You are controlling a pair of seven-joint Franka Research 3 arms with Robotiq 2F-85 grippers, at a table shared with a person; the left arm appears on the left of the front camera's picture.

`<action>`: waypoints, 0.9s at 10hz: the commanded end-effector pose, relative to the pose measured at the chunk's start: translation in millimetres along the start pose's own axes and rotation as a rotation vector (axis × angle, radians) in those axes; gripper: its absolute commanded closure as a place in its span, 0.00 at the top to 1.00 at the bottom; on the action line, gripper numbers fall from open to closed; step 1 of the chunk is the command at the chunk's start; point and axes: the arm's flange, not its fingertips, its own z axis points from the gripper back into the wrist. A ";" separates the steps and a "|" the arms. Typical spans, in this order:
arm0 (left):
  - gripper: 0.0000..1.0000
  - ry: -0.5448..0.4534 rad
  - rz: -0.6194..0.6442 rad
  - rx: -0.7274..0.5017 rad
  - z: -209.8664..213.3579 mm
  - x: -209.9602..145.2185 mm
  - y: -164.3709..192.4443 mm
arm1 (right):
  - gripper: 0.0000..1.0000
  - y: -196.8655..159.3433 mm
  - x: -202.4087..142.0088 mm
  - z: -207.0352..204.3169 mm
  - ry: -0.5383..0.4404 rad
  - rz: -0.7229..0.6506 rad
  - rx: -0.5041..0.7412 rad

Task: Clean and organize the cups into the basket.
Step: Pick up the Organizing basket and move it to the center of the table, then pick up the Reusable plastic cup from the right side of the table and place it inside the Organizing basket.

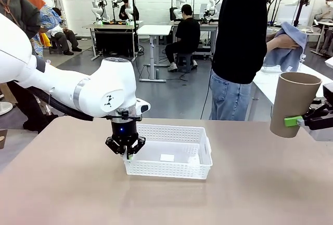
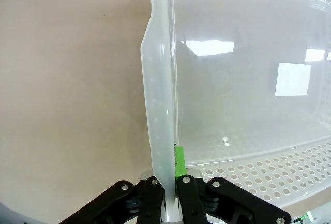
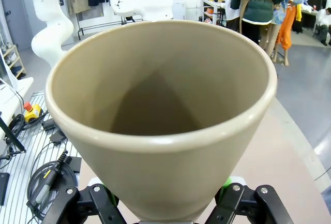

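left pincer [image 2: 170, 185] tight on basket [image 2: 159, 105] wall

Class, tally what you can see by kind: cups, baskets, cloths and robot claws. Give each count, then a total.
Tan cup: 1
White basket: 1
Blue cloth: 1
Claws: 2, the left claw and the right claw
Total: 5

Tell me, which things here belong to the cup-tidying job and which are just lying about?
Job:
tan cup, held by the right gripper
white basket, its end wall pinched by the left gripper

Just about:
blue cloth in the person's hand
white desk far behind
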 end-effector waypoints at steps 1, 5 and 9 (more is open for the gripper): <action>0.00 0.002 0.003 -0.003 -0.6 -1.5 0.2 | 0.00 -0.4 -2.2 -1.7 0.005 0.016 -0.003; 0.00 0.002 0.003 -0.003 -0.6 -1.5 0.2 | 0.81 26.1 56.9 -24.6 0.202 0.125 -0.014; 0.00 0.002 0.003 -0.003 -0.6 -1.5 0.2 | 0.81 37.4 128.6 -159.5 0.730 0.212 -0.145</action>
